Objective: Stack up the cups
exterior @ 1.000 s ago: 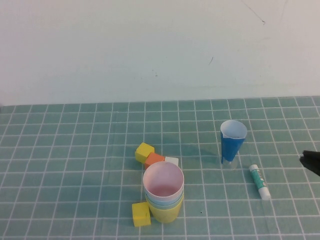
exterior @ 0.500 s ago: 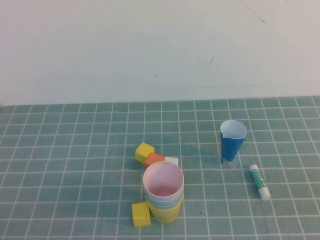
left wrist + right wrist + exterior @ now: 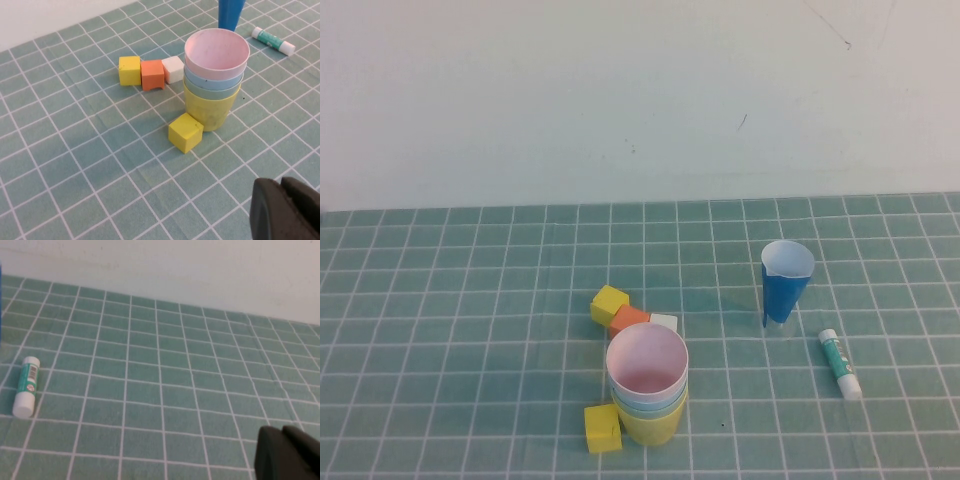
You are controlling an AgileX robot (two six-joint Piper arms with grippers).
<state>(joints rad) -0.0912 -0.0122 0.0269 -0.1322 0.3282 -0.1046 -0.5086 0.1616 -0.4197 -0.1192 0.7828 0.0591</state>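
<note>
Well, from the left: the left hand (image 3: 285,210) hangs back near the worktop's (image 3: 440,300) close edge, and it is closed on nothing. The cups (image 3: 647,385) stand nested in one tower, pink inside blue, green and yellow, a yellow block (image 3: 602,428) just beside the base. Further right stand the dark blue cup (image 3: 785,283) and a glue stick (image 3: 840,364). The right hand (image 3: 287,455) sits off past the stick, grip likewise closed. Stacking looks finished; best retreat without nudging the tower.
</note>
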